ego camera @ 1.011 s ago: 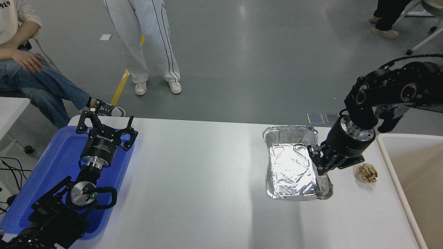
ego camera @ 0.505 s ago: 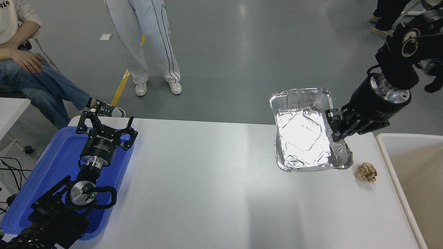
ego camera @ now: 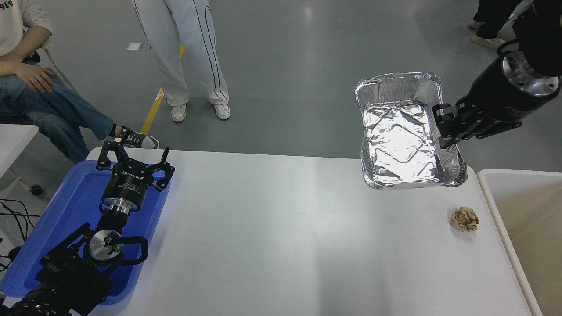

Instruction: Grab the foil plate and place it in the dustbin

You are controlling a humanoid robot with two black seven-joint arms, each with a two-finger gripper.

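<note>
White table [ego camera: 272, 237] below; right gripper [ego camera: 445, 129] jaws pinch the foil plate's [ego camera: 401, 140] rim: carry level, rightward over the dustbin [ego camera: 487, 184].

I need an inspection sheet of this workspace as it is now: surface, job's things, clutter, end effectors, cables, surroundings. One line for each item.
Surface: white table, bare in the middle.
Job's things: foil plate held up in the air over the table's far right corner, empty, open side up; dustbin at the table's right edge, only partly in view.
Clutter: crumpled paper ball on the table near the dustbin; blue tray at the left.
End effectors: right end effector shut on the plate's right rim; left end effector open, parked over the blue tray.
Cables: black cables at the left edge, off the table.
Surroundings: seated person and standing person beyond the table; grey floor.
</note>
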